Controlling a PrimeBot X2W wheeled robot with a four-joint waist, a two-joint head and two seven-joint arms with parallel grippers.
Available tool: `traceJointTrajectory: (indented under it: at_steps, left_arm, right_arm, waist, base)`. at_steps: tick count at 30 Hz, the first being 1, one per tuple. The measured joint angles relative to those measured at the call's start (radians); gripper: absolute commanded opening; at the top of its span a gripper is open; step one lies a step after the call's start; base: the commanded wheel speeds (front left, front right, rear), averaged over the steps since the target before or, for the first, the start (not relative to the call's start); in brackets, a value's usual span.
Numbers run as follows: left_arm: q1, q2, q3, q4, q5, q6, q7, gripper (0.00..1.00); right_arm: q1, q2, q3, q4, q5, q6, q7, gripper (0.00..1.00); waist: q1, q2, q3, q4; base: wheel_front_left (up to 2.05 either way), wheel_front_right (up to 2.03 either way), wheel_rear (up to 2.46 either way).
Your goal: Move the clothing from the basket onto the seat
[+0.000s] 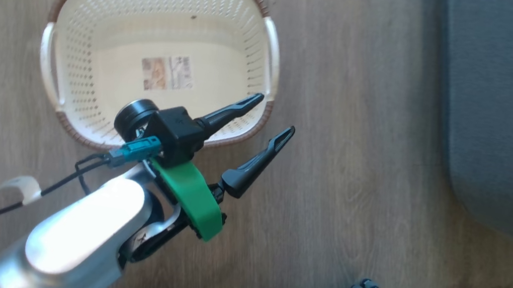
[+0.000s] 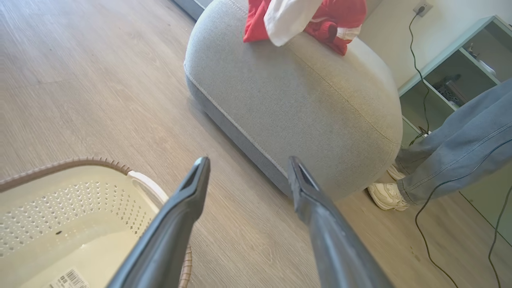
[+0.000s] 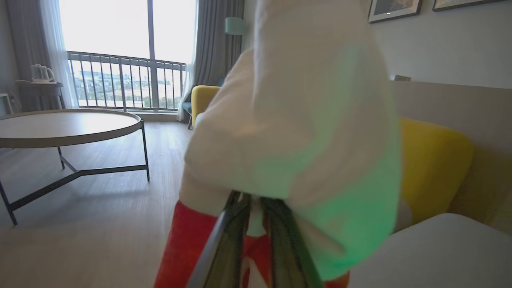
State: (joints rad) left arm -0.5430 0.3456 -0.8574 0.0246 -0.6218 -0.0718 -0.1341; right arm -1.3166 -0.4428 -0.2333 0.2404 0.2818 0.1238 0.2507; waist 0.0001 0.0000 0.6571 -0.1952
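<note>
- The step in hand, as I judge it, is the putting down. The basket stands empty on the wooden floor, with only a paper label on its bottom.
- The clothing is at the far edge of the seat. Its lower folds seem to touch the cushion top, but I cannot tell whether its weight rests there.
- The right gripper has its fingers almost together, pinched on a fold of this clothing, red below and white above.
- The left gripper hovers over the basket's rim near one white handle, fingers spread wide and holding nothing.
- The next move, I think, is to bring the bundle further in from the seat's edge and then open the right fingers, so the limp cloth does not slide off the rounded side.
- The basket is stiff pale plastic with perforated walls and a brown woven-look rim.
- The seat is coarse grey fabric with rounded corners and a pale stitched seam. The clothing looks soft and rather thick.
- A person's leg in blue jeans, with a white shoe, stands on the floor near the seat's corner.
</note>
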Motion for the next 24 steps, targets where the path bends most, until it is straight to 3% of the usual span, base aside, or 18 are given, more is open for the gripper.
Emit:
traceJointTrajectory:
  at_steps: [8,15,19,24]
  left_arm:
    - [-0.012,0.043,0.03,-0.014,-0.005,0.002,-0.008,1.0]
    - [-0.013,0.077,0.031,-0.083,-0.004,0.021,0.033,1.0]
    - [-0.013,0.113,0.034,-0.114,-0.003,0.046,0.06,1.0]
    - [-0.003,0.166,0.055,-0.147,-0.003,0.074,0.08,1.0]
  right_arm:
    - [-0.146,-0.072,-0.209,-0.005,-0.105,0.0,0.086,0.0]
    - [-0.039,-0.088,-0.391,-0.011,-0.161,0.0,0.103,0.0]
    - [0.129,-0.001,-0.525,0.04,-0.205,0.0,0.044,0.0]
    - [0.213,0.131,-0.602,0.11,-0.258,0.0,-0.041,0.0]
  waist:
    - [0.0,0.0,0.078,0.027]
    - [0.0,0.0,0.151,-0.001]
    - [0.0,0.0,0.195,-0.018]
    - [0.0001,0.0,0.235,-0.046]
  base:
    - [0.0,0.0,0.0]
    - [0.0,0.0,0.0]
    - [0.0,0.0,0.0]
    - [0.0,0.0,0.0]
